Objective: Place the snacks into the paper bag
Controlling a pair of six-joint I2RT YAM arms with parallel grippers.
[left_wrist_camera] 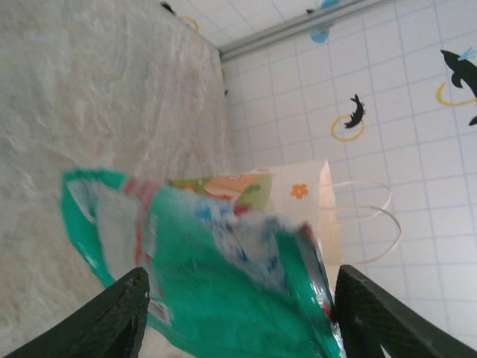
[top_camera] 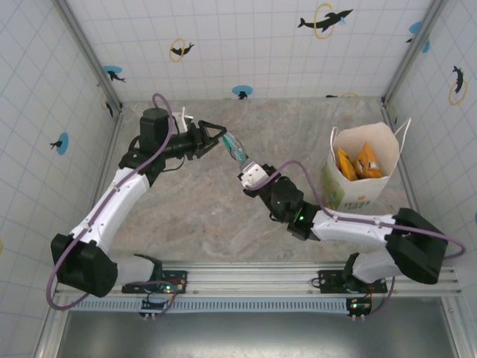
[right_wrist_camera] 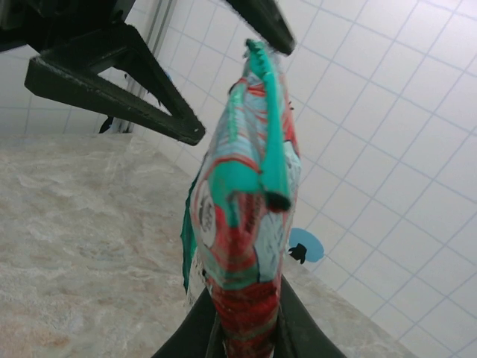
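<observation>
The teal snack packet (top_camera: pixel 236 148) hangs in the air above the middle of the desk (top_camera: pixel 201 216), between the two arms and well apart from the paper bag (top_camera: pixel 350 190). To its left, the left gripper (top_camera: pixel 222 134) stands wide, its fingers spread to either side of the packet's upper end. The left wrist view shows the packet's edge right up against one finger, but the gripper is open, so I judge that it carries none of the weight. Just right of the packet and below it, the right gripper (top_camera: pixel 246 168) is pinched narrow on the lower edge, holding the packet upright by that one end.

That hold is a thin strip of glossy foil with the whole packet standing above it. A quick swing toward the bag could let it flop over or slide out. In the right wrist view one left fingertip sits close to the packet's top, so a move made before that arm backs away might snag the foil and drag it from the pinch.

At far right the paper bag stands upright near the wall, mouth open, with orange packets (top_camera: pixel 367 160) leaning inside. I cannot tell whether more lie beneath them. The loop handles rise at the rim, and a packet brought in low could catch one and tip the bag.
</observation>
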